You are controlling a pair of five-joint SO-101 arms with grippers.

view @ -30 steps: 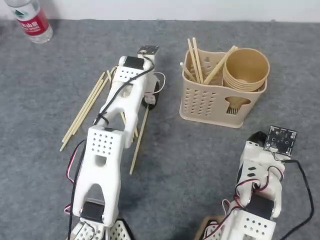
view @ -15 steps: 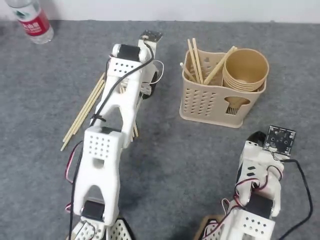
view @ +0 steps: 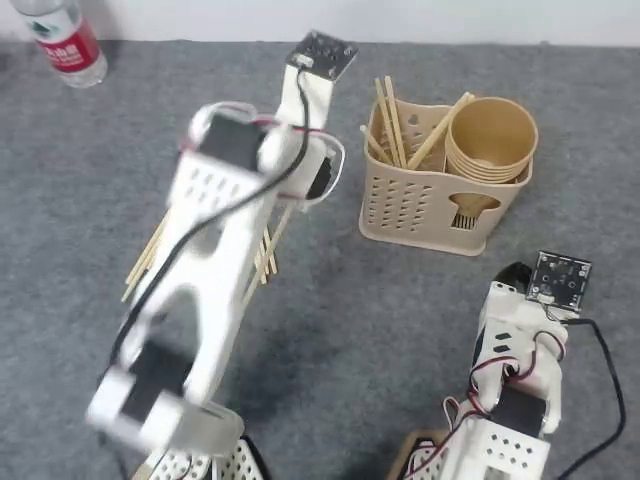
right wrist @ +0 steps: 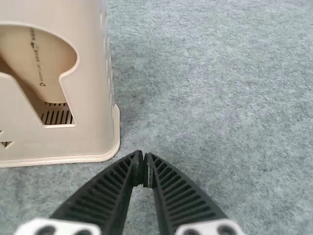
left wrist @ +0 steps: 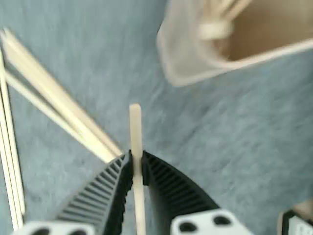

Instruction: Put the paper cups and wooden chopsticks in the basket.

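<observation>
The left claw [left wrist: 136,160] pinches one wooden chopstick [left wrist: 135,125] tightly, near the basket [left wrist: 195,63]. The right claw [right wrist: 144,166] is pressed together, tips touching, just beside the basket's base.

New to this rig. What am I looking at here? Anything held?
Two robot arms sit at a table: a left arm and a right arm. One picture looks down from a fixed camera; the other two come from a camera on each wrist. The left gripper is shut on one chopstick. The right gripper is shut on nothing. The basket holds cups and a few chopsticks; loose chopsticks lie on the table. A bottle stands at the far edge.
</observation>
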